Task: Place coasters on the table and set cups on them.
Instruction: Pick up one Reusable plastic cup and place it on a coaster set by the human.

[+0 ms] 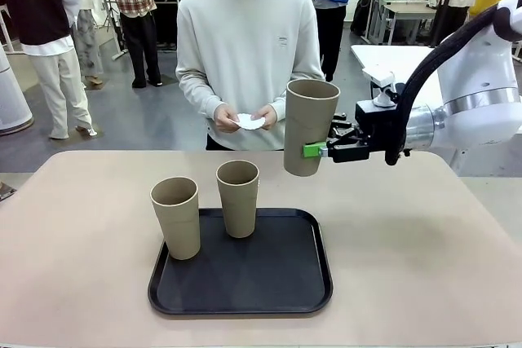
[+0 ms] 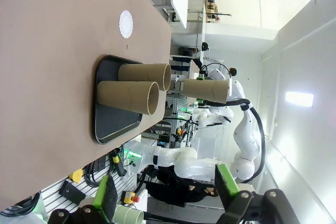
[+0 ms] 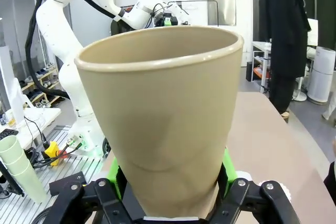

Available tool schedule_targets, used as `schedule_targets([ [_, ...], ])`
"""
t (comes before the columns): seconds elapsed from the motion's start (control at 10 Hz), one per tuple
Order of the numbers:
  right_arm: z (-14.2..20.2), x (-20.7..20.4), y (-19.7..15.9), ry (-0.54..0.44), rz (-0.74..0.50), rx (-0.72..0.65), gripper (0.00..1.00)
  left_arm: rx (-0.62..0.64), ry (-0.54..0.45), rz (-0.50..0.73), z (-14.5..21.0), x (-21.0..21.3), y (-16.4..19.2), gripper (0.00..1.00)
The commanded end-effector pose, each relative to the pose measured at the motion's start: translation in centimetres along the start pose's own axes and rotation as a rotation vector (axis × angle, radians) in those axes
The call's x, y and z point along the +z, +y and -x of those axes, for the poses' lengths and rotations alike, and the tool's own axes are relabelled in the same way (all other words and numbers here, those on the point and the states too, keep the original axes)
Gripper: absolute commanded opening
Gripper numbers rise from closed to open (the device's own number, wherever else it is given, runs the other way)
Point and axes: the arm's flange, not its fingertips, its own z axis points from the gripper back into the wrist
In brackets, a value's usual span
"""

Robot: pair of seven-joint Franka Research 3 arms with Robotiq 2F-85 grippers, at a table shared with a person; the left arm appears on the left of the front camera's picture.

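Note:
My right gripper (image 1: 312,150) is shut on a tan cup (image 1: 309,126) near its base and holds it upright in the air, above the table's (image 1: 424,242) far side. Seen close in the right wrist view, this cup (image 3: 163,124) sits between the green pads (image 3: 227,171). Two more cups (image 1: 176,218) (image 1: 237,198) stand on the black tray (image 1: 285,283). One white coaster (image 2: 126,23) lies on the table beyond the tray (image 2: 105,124). The person holds another coaster (image 1: 249,122) in both hands. My left gripper (image 2: 165,192) is open and holds nothing, well back from the tray.
The person stands at the far edge, hands over it. The tabletop is bare to the left and right of the tray. A white table (image 1: 391,59) stands behind my right arm (image 1: 481,103).

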Motion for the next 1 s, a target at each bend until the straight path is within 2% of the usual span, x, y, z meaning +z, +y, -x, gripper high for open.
schedule_targets([
  [0.0, -3.5, -1.6, 0.5, 0.022, 0.009, -0.027, 0.82, -0.006, -0.003, 0.013, 0.1, 0.1, -0.2, 1.00],
  [0.1, -4.7, -2.1, 0.7, 0.026, 0.015, -0.023, 0.82, -0.006, -0.003, 0.013, 0.1, 0.1, -0.2, 1.00],
  [0.3, -5.2, -2.6, -1.0, 0.033, 0.033, -0.060, 0.82, -0.006, -0.003, 0.013, 0.1, 0.1, -0.2, 1.00],
  [0.9, -3.8, -3.3, -12.0, -0.007, 0.062, -0.033, 0.82, -0.006, -0.003, 0.013, 0.1, 0.1, -0.2, 1.00],
])
